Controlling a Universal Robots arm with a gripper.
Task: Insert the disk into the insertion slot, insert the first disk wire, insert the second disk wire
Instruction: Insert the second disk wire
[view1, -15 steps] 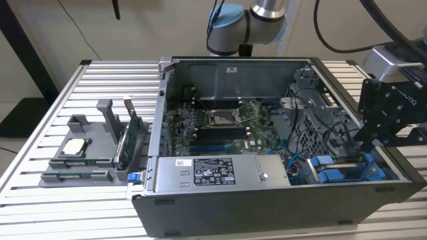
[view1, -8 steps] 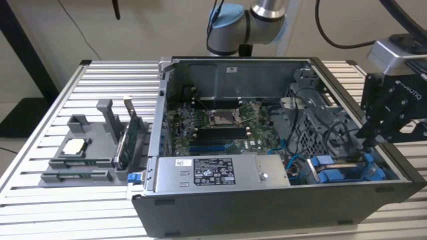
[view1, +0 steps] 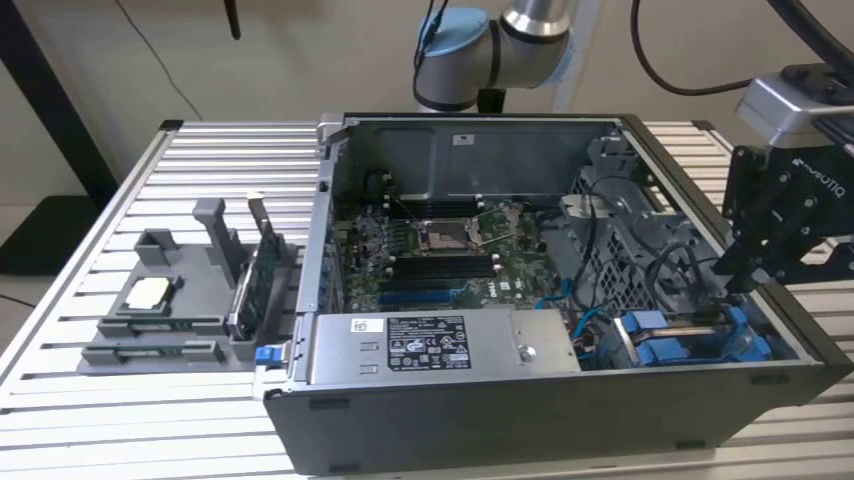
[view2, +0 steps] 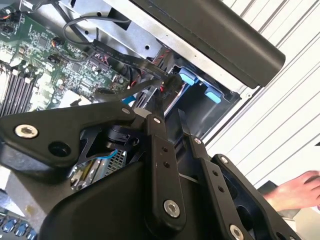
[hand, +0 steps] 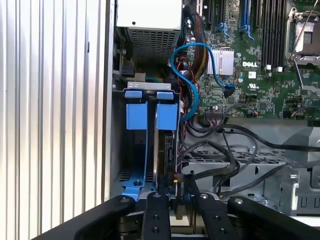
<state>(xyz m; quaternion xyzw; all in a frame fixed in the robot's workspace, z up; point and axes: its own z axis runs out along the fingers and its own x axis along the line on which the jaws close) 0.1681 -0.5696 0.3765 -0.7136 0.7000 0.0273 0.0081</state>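
Wire plug at the seated disk, near corner of the case on the exterior view's right.

I have the black two-fingered gripper (hand: 181, 194) lowered into the open grey computer case (view1: 534, 425), its fingers drawn nearly together on what looks like a small black wire plug (hand: 179, 202). The flat silver disk in its blue carrier (hand: 166, 150) stands edge-on in the grey metal insertion slot with blue fittings (view1: 638, 340), apparently fully in. I judge this the first wire: keep the plug square to the disk's socket, press straight and gently, and mind the loose black cables (hand: 225, 160) just beside.
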